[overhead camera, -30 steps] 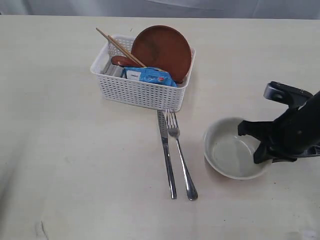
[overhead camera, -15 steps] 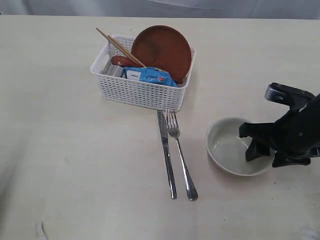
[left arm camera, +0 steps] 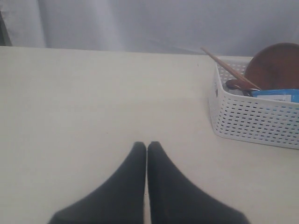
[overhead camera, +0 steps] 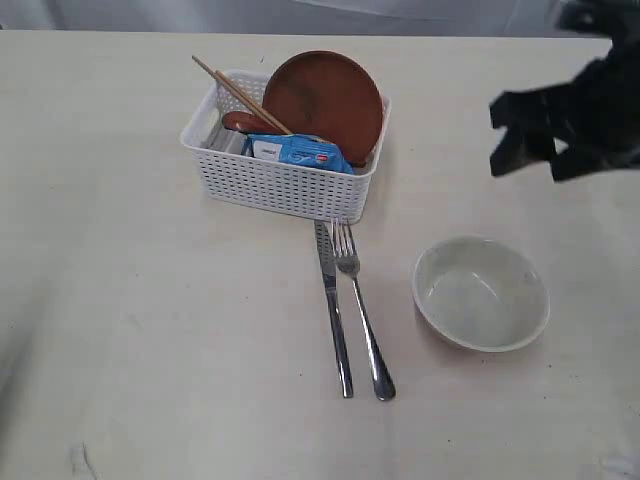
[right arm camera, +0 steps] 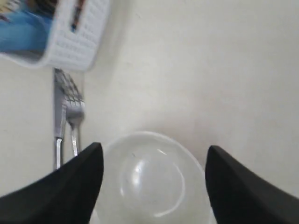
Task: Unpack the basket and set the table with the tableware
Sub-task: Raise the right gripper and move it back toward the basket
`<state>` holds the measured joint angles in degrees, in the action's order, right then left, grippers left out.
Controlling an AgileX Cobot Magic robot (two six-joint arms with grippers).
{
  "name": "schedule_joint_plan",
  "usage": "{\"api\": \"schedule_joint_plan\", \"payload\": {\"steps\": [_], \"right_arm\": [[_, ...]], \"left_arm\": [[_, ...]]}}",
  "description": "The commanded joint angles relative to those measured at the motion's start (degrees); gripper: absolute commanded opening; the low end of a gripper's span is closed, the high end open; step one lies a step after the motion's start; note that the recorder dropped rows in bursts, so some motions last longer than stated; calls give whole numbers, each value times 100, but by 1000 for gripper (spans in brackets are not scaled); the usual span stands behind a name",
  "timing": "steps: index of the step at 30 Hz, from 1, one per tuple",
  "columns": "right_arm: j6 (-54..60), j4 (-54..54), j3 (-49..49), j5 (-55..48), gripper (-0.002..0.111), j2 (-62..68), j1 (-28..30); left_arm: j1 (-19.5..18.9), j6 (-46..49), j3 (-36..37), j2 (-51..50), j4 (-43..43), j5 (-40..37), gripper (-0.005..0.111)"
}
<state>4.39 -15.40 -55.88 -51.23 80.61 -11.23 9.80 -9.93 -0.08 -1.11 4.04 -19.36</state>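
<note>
While the left gripper (left arm camera: 147, 145) is idling shut and empty and the white lattice plastic basket (overhead camera: 280, 185) is holding the round brown wooden plate (overhead camera: 325, 100), likely the next pick, the round cream bowl (overhead camera: 481, 293) is sitting on the pale table (overhead camera: 120, 300) below the partly open, empty right gripper (overhead camera: 533, 165).

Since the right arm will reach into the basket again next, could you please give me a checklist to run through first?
1. Right gripper open and empty: ok.
2. Bowl upright on the table, clear of the right gripper: ok.
3. Knife and fork side by side, apart from the bowl: ok.
4. Plate and chopsticks stick out above the basket rim, graspable: ok.
5. Items beneath the blue packet: cannot tell.
6. Left gripper shut, away from the basket: ok.
</note>
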Motion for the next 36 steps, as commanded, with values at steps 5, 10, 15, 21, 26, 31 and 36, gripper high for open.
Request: {"api": "schedule_joint_plan", "payload": {"steps": [5, 10, 15, 21, 26, 31, 36], "right_arm": [[-439, 12, -1866, -300, 60, 867, -1338], [-473, 219, -3054, -800, 60, 2170, -1648], [-649, 854, -4091, -765, 60, 2903, -1703], [-61, 1540, -4865, -411, 60, 3670, -1703], [1143, 1945, -4865, 231, 60, 4025, -1703], [1154, 1909, -4865, 847, 60, 4164, -1691], [1261, 1747, -4865, 597, 60, 4370, -1704]], "left_arm": [[16, -30, 8, -17, -2, 57, 1], [16, -30, 8, -17, -2, 57, 1], [16, -30, 8, -17, -2, 57, 1], [16, -30, 8, -17, -2, 57, 1], [16, -30, 8, -17, -2, 57, 1], [16, -30, 8, -17, -2, 57, 1], [16, -30, 8, -17, -2, 57, 1]]}}
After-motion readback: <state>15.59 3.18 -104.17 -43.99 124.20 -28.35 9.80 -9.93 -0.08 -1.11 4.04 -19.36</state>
